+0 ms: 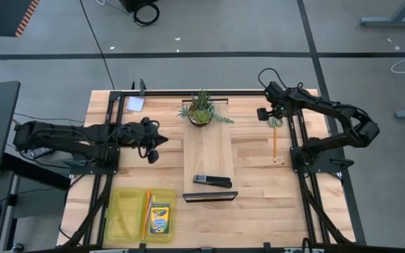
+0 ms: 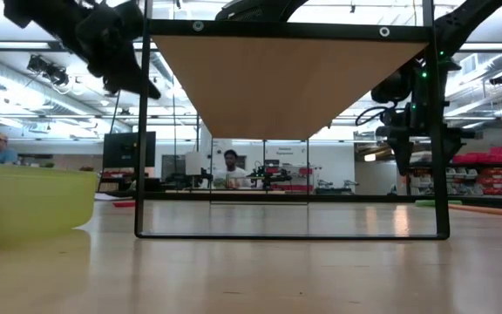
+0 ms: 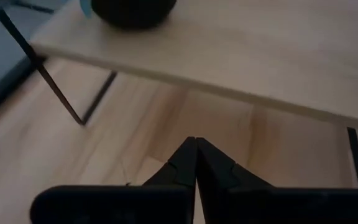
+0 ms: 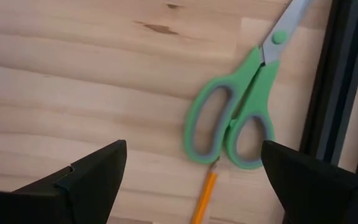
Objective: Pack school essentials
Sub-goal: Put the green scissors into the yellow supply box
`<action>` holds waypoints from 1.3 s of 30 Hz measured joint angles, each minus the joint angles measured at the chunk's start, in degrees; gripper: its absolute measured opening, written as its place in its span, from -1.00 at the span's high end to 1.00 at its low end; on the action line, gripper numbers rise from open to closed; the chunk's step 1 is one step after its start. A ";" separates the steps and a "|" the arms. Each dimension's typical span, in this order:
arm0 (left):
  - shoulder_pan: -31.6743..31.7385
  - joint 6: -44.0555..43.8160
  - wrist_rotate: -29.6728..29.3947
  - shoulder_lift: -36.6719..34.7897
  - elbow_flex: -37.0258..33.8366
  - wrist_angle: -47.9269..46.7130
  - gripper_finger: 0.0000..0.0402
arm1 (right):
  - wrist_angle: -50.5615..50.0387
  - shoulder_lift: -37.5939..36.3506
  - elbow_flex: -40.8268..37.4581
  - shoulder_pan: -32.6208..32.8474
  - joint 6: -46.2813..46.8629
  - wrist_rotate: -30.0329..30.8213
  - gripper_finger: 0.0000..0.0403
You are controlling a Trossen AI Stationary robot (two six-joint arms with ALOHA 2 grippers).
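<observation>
From above, the right gripper (image 1: 267,114) is hanging near the counter's far right corner, jaws spread wide and holding nothing, over the scissors (image 1: 274,121) and pencil (image 1: 275,145). The left gripper (image 1: 157,140) is waiting toward the left edge, jaws shut and empty. The crayon box (image 1: 159,218) and a pen (image 1: 147,209) are lying in the yellow tray (image 1: 121,214) at the near left corner; a note pad (image 1: 135,104) is sitting at the far left.

At counter level, the pencil (image 2: 486,209) is lying flat at the right and the tray (image 2: 29,205) is standing at the left.

The left wrist is showing shut jaws pointing under the raised board (image 3: 241,56).

The right wrist is showing the scissors (image 4: 238,121) with the pencil (image 4: 205,198) tip touching their handles, just beside the dark frame rail (image 4: 334,81). A descent here could catch the pencil along with the scissors, or strike the rail.

The counter is pale wood planking; behind it, an open lab with people sitting at desks.
</observation>
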 joint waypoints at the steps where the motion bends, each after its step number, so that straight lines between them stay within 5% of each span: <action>1: 0.07 -1.09 0.30 0.02 -0.57 0.38 0.91 | 0.01 0.01 0.00 0.02 -0.03 -0.07 -0.88; 11: 0.20 -4.48 1.27 -2.18 -0.98 8.17 0.98 | 0.01 0.01 0.00 0.00 0.26 -0.40 -0.88; 39: 0.44 -4.91 0.97 -5.35 -0.96 8.25 0.93 | 4.01 -0.88 0.00 6.26 1.28 -4.41 -0.88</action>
